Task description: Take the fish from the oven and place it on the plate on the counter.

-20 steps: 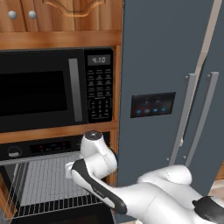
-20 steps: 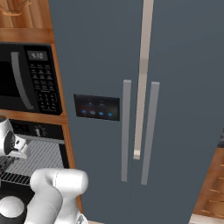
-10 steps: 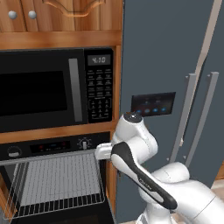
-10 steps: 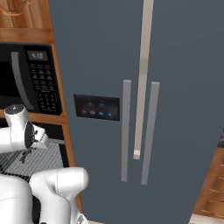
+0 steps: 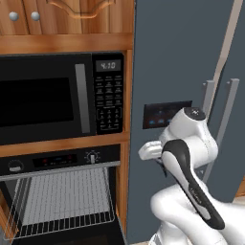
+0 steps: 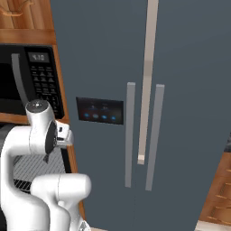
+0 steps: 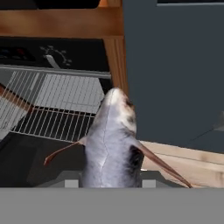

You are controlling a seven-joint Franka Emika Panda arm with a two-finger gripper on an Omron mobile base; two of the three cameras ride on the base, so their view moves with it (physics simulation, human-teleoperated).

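Observation:
The fish [image 7: 111, 144], grey with thin brown fins, fills the middle of the hand view, pointing away from the camera. My gripper [image 7: 109, 181] is shut on its rear end. The hand [image 5: 152, 151] hangs in front of the fridge, just right of the oven. The oven [image 5: 62, 191] stands open below the microwave, with its wire rack [image 5: 67, 203] pulled out and its knob panel [image 5: 57, 160] above it. The rack [image 7: 57, 109] lies left of and behind the fish in the hand view. The plate is out of view.
A black microwave [image 5: 52, 98] with a keypad sits above the oven in a wooden cabinet column [image 5: 125, 143]. To the right stands a dark grey fridge [image 6: 180, 67] with a dispenser panel [image 6: 99, 110] and long silver handles [image 6: 130, 135].
The arm has swung from over the oven rack to the right, carrying the fish out in front of the fridge door. The oven and the base cameras have stayed put.

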